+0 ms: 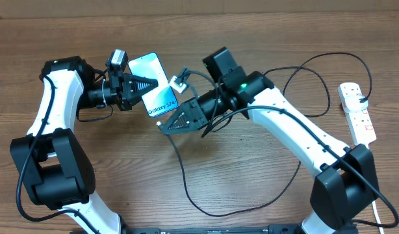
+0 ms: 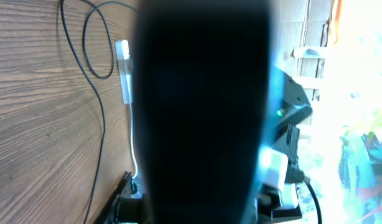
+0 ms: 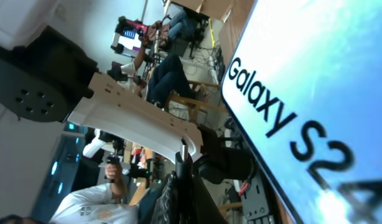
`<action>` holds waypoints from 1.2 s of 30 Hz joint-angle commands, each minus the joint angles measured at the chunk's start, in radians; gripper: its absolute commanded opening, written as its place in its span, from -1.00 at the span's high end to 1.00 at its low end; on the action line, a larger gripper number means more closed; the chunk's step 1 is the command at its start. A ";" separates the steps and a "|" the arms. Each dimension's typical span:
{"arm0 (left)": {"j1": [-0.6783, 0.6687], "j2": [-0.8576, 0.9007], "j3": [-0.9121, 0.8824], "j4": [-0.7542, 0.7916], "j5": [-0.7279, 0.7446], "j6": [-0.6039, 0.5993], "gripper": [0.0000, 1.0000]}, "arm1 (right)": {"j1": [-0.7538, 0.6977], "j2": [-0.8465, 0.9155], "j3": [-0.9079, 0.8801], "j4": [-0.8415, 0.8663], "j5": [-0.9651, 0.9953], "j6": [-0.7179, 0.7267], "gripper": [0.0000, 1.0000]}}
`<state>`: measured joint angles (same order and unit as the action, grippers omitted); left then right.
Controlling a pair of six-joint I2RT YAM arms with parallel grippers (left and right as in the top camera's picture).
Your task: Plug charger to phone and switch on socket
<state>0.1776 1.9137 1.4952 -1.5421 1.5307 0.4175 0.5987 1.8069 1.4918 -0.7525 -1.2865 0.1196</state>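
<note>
Left gripper (image 1: 151, 84) is clamping the slim blue-screen smartphone with dark "Galaxy S24" text (image 1: 160, 97). Its jaws are clenched on the phone's long edge. The phone is looking raised off the brown wooden bench (image 1: 264, 195) and tilted, with its text-end short edge pointing at the other arm. My guess is it's being held that way to brace it, so a push on the port isn't sliding it away.

Right gripper (image 1: 163, 125) is sitting right at that short edge with its jaws clenched. They're probably pinching the connector end of the long thin black charger cable (image 1: 182, 170), since the cable is trailing out from under them. The tip itself is visible, and it isn't in the port. In the right wrist view the screen (image 3: 315, 81) is filling the right side, very close, but the approach isn't looking lined up yet.

The left wrist view is mostly blocked by a dark blur that I can't identify. Beside it the cable loops (image 2: 94, 43) and the strip (image 2: 124, 71) are showing.

The white elongated power strip with red switch marks (image 1: 357, 112) is lying well apart at the bench's right edge, with the cable looping over to it. The switch position is too small to tell.

Judging the step as plug insertion, with switching the socket on not yet done. The risk is a misaligned tip skidding off the edge.
</note>
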 commanded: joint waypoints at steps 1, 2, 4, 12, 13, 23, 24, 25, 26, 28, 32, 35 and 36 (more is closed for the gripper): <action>0.001 -0.025 0.006 -0.002 0.050 -0.014 0.91 | -0.002 0.002 0.000 0.001 0.029 0.060 0.92; 0.001 -0.025 0.006 -0.002 0.050 -0.014 0.92 | -0.004 0.002 0.000 0.000 0.035 0.060 0.92; 0.001 -0.025 0.006 -0.002 0.050 -0.014 0.92 | -0.006 0.002 0.000 -0.001 0.060 0.060 0.92; 0.001 -0.025 0.006 -0.002 0.050 -0.014 0.91 | -0.032 0.002 0.000 0.006 0.071 0.060 0.92; 0.001 -0.025 0.006 -0.002 0.050 -0.014 0.91 | -0.035 0.002 0.000 0.008 0.071 0.060 0.92; 0.001 -0.025 0.006 -0.002 0.050 -0.014 0.92 | -0.062 0.002 0.000 0.011 0.079 0.068 0.92; 0.001 -0.025 0.006 -0.002 0.050 -0.014 0.92 | -0.062 0.002 0.000 0.011 0.086 0.073 0.92; 0.001 -0.025 0.006 -0.002 0.050 -0.014 0.92 | -0.062 0.002 0.000 0.012 0.097 0.084 0.92; 0.001 -0.025 0.006 -0.002 0.050 -0.014 0.92 | -0.062 0.002 0.000 0.015 0.109 0.099 0.92; 0.001 -0.025 0.006 -0.002 0.050 -0.014 0.92 | -0.062 0.002 0.000 0.023 0.112 0.102 0.92; 0.001 -0.025 0.006 -0.002 0.050 -0.013 0.91 | -0.062 0.002 0.000 0.040 0.111 0.129 0.92; 0.001 -0.025 0.006 0.000 0.050 -0.010 0.92 | -0.062 0.002 0.000 0.049 0.105 0.143 0.92; 0.001 -0.025 0.006 0.003 0.050 -0.010 0.91 | -0.062 0.002 0.000 0.048 0.100 0.143 0.92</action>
<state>0.1783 1.9137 1.4952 -1.5414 1.5368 0.3985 0.5430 1.8069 1.4918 -0.7132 -1.1790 0.2432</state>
